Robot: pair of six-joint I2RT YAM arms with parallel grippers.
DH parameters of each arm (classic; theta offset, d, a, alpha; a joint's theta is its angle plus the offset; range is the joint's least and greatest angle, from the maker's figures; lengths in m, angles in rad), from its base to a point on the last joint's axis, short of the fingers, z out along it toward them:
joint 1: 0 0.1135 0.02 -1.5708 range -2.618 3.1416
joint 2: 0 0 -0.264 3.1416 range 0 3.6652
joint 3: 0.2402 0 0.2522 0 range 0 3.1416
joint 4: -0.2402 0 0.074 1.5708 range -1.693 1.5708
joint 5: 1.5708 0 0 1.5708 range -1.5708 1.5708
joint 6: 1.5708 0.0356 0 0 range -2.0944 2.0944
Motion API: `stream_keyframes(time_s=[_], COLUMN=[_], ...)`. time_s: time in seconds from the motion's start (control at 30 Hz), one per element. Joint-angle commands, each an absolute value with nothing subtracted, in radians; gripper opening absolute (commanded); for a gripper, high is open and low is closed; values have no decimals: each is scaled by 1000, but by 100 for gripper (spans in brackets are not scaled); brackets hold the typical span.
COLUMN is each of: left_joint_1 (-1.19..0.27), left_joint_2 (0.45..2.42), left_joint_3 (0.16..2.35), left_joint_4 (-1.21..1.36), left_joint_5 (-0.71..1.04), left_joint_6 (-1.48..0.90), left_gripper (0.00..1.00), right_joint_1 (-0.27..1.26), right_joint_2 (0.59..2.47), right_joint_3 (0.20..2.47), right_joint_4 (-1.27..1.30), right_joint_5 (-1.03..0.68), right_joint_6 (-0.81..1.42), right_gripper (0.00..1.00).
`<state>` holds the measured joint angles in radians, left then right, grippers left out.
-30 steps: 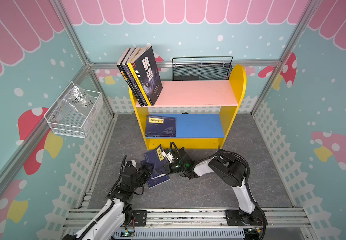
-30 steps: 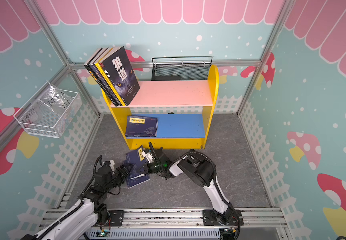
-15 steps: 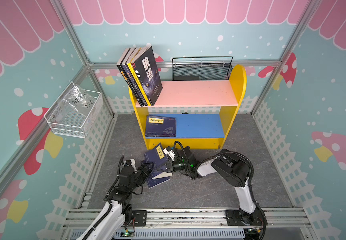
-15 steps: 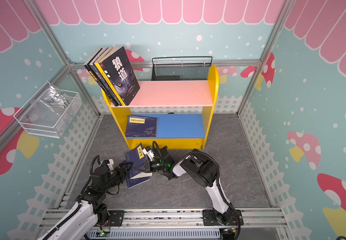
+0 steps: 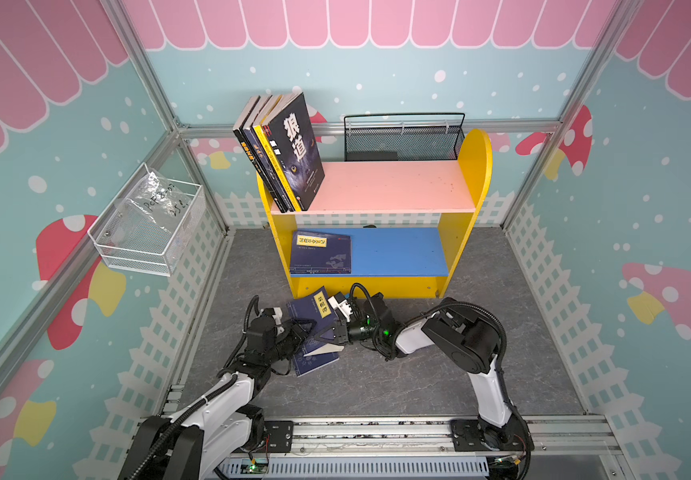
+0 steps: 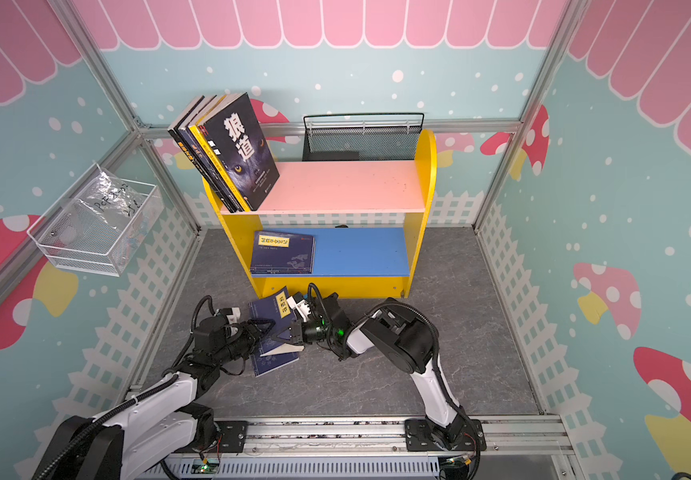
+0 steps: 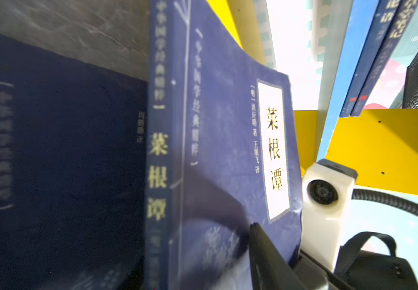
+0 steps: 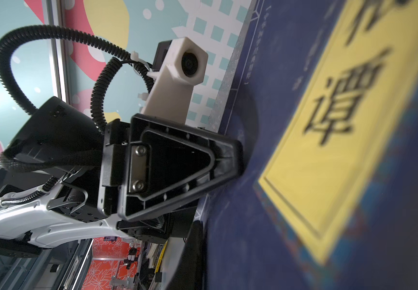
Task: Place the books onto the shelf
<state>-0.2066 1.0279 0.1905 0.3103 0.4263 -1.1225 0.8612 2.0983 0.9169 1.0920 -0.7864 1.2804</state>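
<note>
Both top views: navy book (image 5: pixel 309 308) raised off a second book (image 5: pixel 314 365) on the floor (image 5: pixel 501 332), before the front left corner of the shelf (image 5: pixel 476 174).
Right gripper (image 5: pixel 319 338) clenched on its edge; left gripper (image 5: pixel 302 332) at its spine side, grip indeterminate. Leaning books (image 5: pixel 294 153) occupy the pink board's left edge; two stacked flat books (image 5: pixel 321 253) at the blue board's left end.

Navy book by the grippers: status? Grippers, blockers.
Right gripper shut on tilted navy book. Left gripper against its cover, grip unclear. Second navy book lies beneath; shelf just behind, unobstructed.
</note>
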Motion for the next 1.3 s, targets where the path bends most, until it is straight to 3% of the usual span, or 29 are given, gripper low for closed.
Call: stream_keyframes(time_s=[0.0, 0.23, 0.37, 0.6, 0.73, 1.1, 1.27], left_joint_1=[-206, -206, -205, -198, -195, -195, -196], left_joint_2=[1048, 961, 839, 631, 575, 572, 594], left_joint_3=[216, 222, 264, 363, 414, 642, 636], left_joint_4=[447, 327, 147, -194, -249, -277, -163], left_joint_5=[490, 456, 418, 358, 392, 549, 627], left_joint_6=[-1147, -1117, -1064, -969, -947, -788, -815], left_gripper=[36, 22, 16, 1, 0, 0, 0], right_joint_1=[871, 861, 851, 842, 835, 822, 822], right_joint_2=[2092, 2083, 2034, 1815, 1723, 1642, 1639], right_joint_3=[889, 879, 888, 949, 935, 905, 818], right_joint_4=[1165, 1092, 967, 499, 430, 532, 798], right_joint_5=[-791, -777, -761, -644, -624, -651, -737], right_joint_6=[1312, 1300, 1234, 950, 922, 1004, 1110], right_gripper=[11, 38, 47, 61, 69, 70, 67])
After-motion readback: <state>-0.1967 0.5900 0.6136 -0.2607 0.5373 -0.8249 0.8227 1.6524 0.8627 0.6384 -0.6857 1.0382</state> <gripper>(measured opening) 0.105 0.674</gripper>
